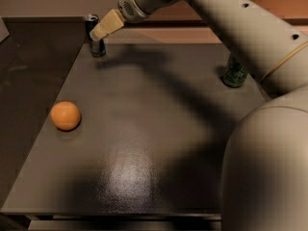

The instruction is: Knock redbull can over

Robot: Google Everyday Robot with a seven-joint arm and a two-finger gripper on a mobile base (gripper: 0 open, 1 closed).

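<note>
The redbull can [95, 36] is slim, dark blue and silver, and stands upright at the far left corner of the dark table [144, 129]. My gripper [98, 32] has cream fingers and reaches in from the upper right. Its tip overlaps the can's upper right side in the camera view. I cannot tell whether it touches the can. The arm fills the right side of the view.
An orange [65, 115] lies near the table's left edge. A wider green can [235, 73] stands at the right side, partly hidden by my arm. The table's front edge runs along the bottom of the view.
</note>
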